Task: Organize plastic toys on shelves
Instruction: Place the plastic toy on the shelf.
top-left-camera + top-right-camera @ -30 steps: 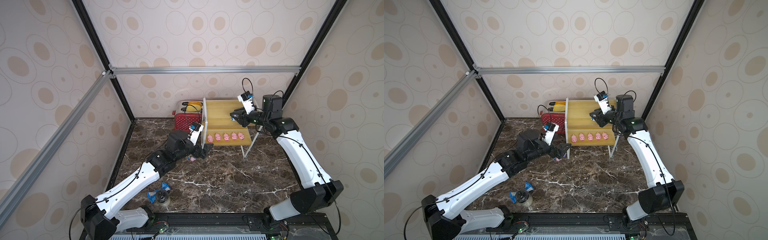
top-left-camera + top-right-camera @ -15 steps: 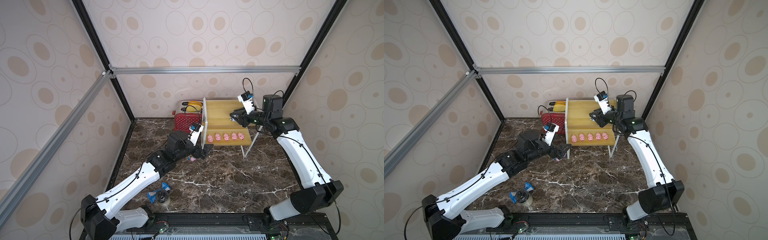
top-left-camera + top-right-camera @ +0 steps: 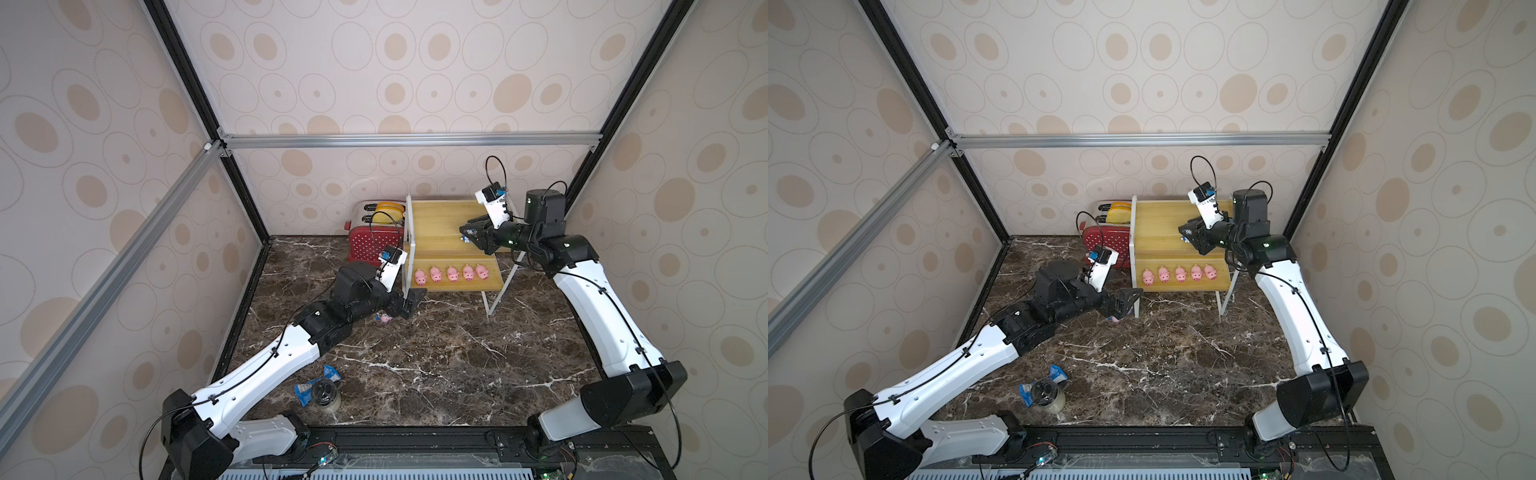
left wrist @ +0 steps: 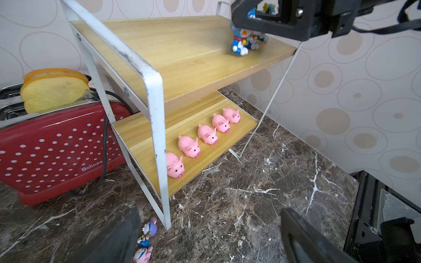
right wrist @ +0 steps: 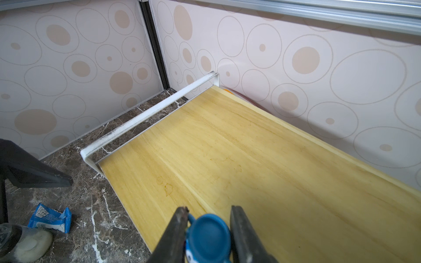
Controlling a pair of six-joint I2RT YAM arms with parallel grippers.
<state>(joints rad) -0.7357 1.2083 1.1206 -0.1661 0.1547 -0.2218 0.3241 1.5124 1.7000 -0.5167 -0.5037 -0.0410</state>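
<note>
standing upright, blue figurine point(image 4: 238, 43) sits pinched in right gripper point(image 5: 209, 210).

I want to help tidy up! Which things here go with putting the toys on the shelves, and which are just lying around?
Part of the job:
- five pink pigs on the lower board
- blue figurine in the right pincer
- two figurines on the floor
- the shelves

Just lying about:
- red toaster with toast
- blue wrapper
- jar

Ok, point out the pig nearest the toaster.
The end pig beside the rack's white front post; the other four stand farther along the lower board.
</note>
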